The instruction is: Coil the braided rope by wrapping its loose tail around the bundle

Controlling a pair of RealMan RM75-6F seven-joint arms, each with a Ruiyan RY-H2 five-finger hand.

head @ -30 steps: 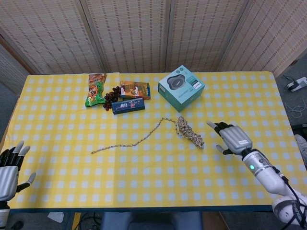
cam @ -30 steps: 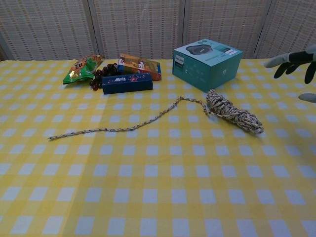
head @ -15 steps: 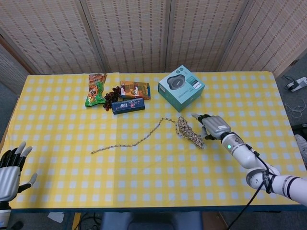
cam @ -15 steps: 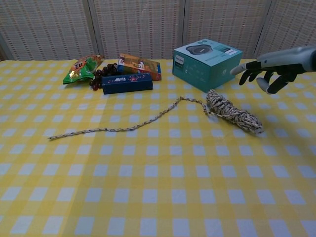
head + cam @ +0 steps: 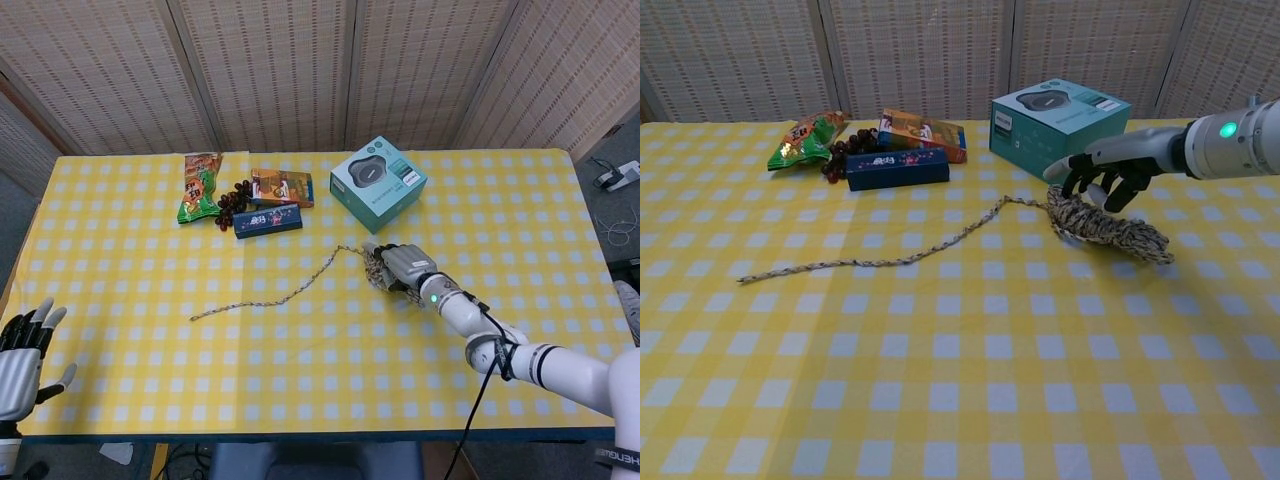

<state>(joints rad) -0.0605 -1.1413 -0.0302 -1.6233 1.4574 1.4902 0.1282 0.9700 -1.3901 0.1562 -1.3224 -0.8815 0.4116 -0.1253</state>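
A: Where is the braided rope found?

B: The bundle [image 5: 1108, 228] is seen on the yellow checked tablecloth [image 5: 940, 380], just in front of the teal box [image 5: 1058, 118]. Its loose tail [image 5: 890, 257] is stretched leftward across the cloth, ending well apart from the bundle.

A: And the fingers?

B: The right hand [image 5: 1108, 165] is positioned directly over the bundle's far-left end. Its fingers [image 5: 1076, 178] are curled downward and slightly parted, their tips at or just above the rope. The rope has been touched; no grip is shown. In the head view the right hand [image 5: 402, 266] covers much of the bundle [image 5: 376, 266].

A: The other hand?

B: The left hand [image 5: 20, 350] is held with fingers spread at the table's near-left edge, holding nothing.

A: What differs from 0.5 s ago?

B: The right hand has been brought leftward and lower, from beside the bundle's far end to above it. The bundle's left end has shifted slightly left; the tail, snack packets [image 5: 805, 140] and blue box [image 5: 896, 168] are unchanged.
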